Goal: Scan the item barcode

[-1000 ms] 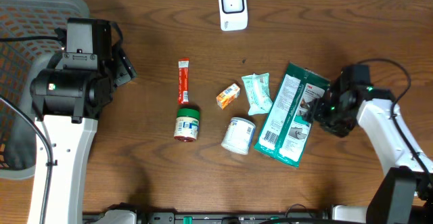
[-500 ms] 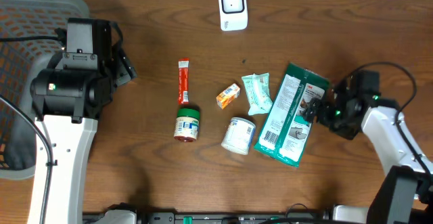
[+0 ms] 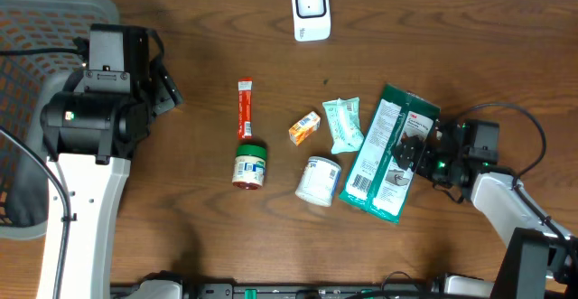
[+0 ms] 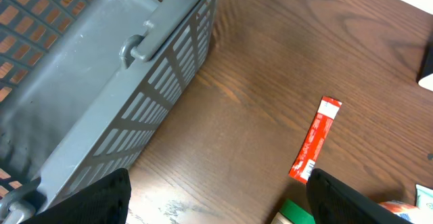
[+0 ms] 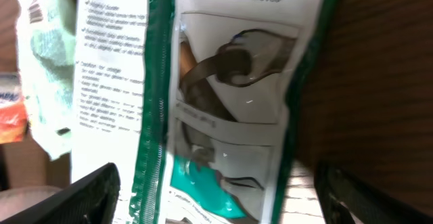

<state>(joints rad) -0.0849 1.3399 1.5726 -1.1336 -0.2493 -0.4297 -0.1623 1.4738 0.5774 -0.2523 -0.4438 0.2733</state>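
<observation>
The brown wooden table [image 3: 208, 245] carries a grey mesh basket [image 3: 54, 10] at its left end. The left gripper [image 4: 216, 207] hangs near the basket, jaws spread wide, holding nothing. The green-and-white glove packet [image 3: 379, 168] lies flat right of centre. The right gripper [image 5: 220, 197] is at its right edge, jaws wide apart over it and not closed on it. A white scanner [image 3: 310, 10] stands at the far edge. Left of the packet lie a white tub [image 3: 318, 181], a green-lidded jar [image 3: 250, 164], a pale green pouch [image 3: 343, 124], a red sachet [image 3: 245, 108] and a small orange box [image 3: 304, 127].
</observation>
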